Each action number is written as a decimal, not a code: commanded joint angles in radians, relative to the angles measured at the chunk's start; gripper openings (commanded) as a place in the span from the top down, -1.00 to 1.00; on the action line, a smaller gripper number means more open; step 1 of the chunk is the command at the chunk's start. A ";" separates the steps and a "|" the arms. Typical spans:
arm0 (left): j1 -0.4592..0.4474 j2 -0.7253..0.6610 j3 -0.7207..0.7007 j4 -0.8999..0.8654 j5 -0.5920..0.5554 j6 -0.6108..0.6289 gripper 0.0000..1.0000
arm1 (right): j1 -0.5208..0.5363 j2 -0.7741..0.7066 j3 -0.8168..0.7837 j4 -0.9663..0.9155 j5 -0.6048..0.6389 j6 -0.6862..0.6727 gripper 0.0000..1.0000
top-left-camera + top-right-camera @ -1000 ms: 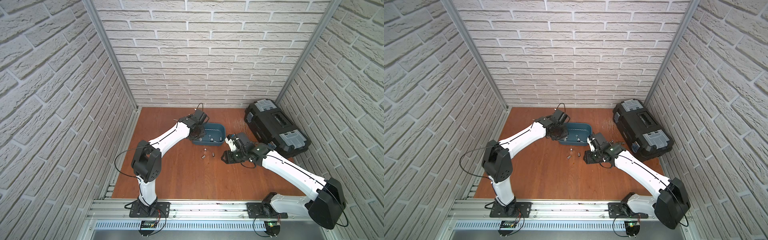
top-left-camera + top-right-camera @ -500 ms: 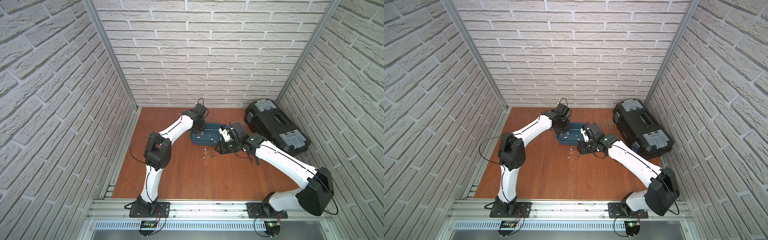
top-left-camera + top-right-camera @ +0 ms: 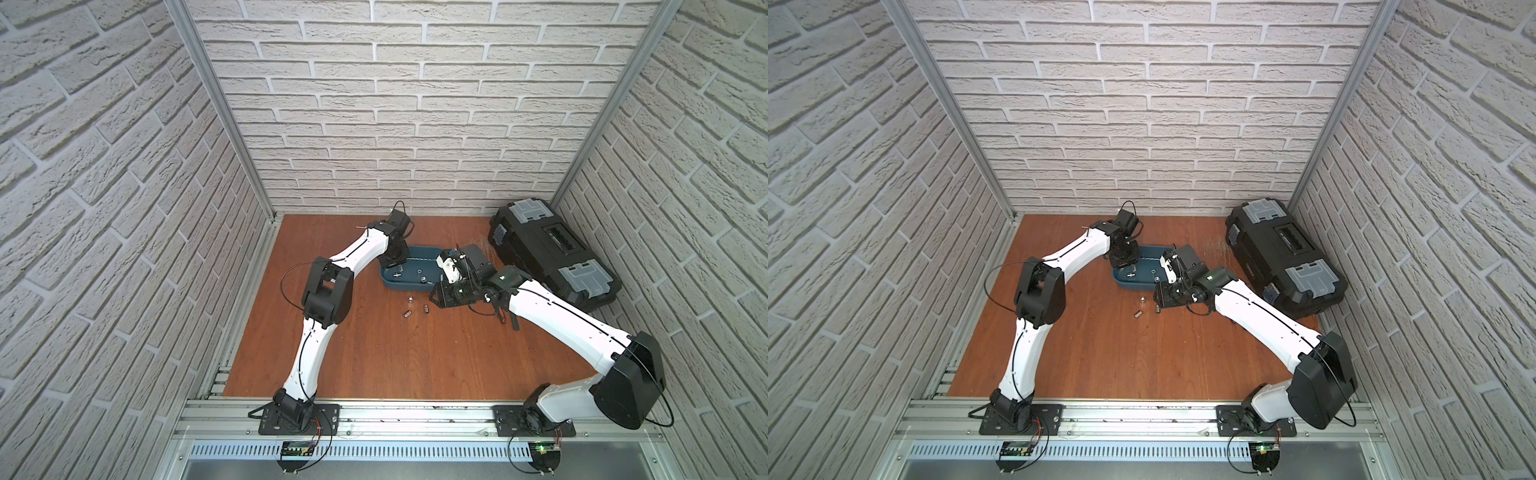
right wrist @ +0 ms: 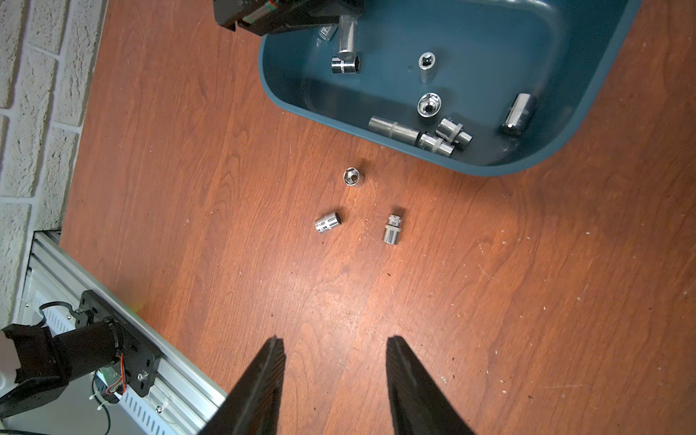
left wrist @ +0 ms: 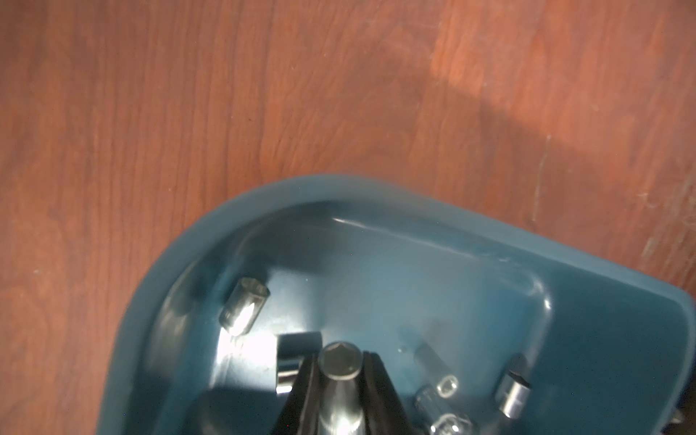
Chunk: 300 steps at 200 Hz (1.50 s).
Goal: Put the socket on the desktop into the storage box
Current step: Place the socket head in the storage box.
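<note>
Several sockets (image 4: 429, 105) are gathered in the storage box (image 4: 489, 167), toward the middle of the back edge of the desktop (image 4: 226, 263); three sockets (image 4: 393, 228) are left just beside its front wall, one upright and two on their sides. A long socket (image 5: 341, 391) is clamped in the left gripper (image 5: 339, 359) over the box floor, long axis across the fingers, hex mouth turned toward the left wrist camera, while the right gripper (image 4: 335, 341) is held moderately wide and empty.

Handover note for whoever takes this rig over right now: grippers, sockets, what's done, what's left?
Left gripper: shut on a long socket, over the storage box; not yet released.
Right gripper: jaws open, empty, above the desktop.
Done: several sockets lie in the box.
To do: release the held one; collect upright socket, stubby socket and stepped socket from the desktop.
</note>
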 commanded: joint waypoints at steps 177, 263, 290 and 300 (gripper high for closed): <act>0.005 -0.018 0.008 -0.043 -0.029 0.041 0.16 | -0.002 -0.012 -0.041 0.020 0.008 -0.003 0.00; -0.035 -0.321 -0.230 0.054 0.036 0.086 0.03 | -0.001 -0.038 -0.063 -0.022 0.030 0.016 -0.01; -0.050 -0.429 -0.365 0.091 0.073 0.087 0.03 | 0.000 -0.034 -0.056 -0.043 0.041 0.018 -0.02; -0.054 -0.469 -0.416 0.106 0.085 0.087 0.03 | 0.001 -0.030 -0.052 -0.051 0.043 0.020 -0.02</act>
